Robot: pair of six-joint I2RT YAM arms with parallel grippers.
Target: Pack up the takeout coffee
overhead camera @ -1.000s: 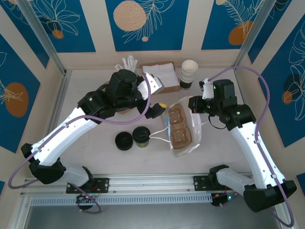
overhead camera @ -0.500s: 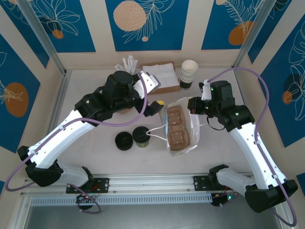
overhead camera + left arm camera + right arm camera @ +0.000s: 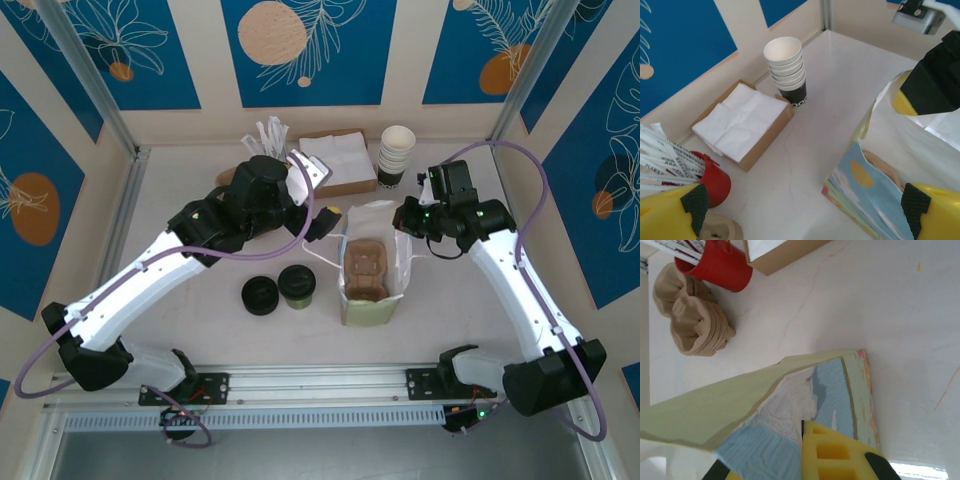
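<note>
White tabletop [image 3: 190,320] carries the lidded takeout coffee [image 3: 296,283] upright near the paper bag [image 3: 372,308]; the cup is probably light and crushable, so the spread left hand [image 3: 322,222] should take its mid-wall, while the right hand [image 3: 404,220] pinches the bag's rim.

Stack of nested cups [image 3: 786,65], napkins [image 3: 740,122] in cardboard box [image 3: 766,144], red holder [image 3: 715,182] of stirrers [image 3: 665,150], black lids [image 3: 260,295], upright paper bag [image 3: 370,308].
</note>
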